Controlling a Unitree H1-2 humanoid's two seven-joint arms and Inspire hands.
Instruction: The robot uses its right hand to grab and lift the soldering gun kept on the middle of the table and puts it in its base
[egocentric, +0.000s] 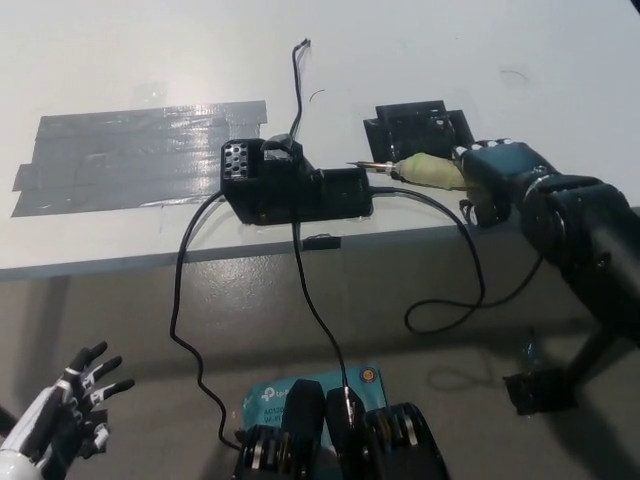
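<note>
Bright, even light; slightly soft, glare on tape (140, 150).

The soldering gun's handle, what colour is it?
Pale yellowish-cream, on the soldering gun in the head view; the right hand covers its rear.

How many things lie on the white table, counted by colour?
Black: 2, the black plastic soldering base and the patch of black tape strips
Beige: 1, the beige-handled soldering gun
Grey: 1, the patch of grey tape strips
Total: 4
</note>
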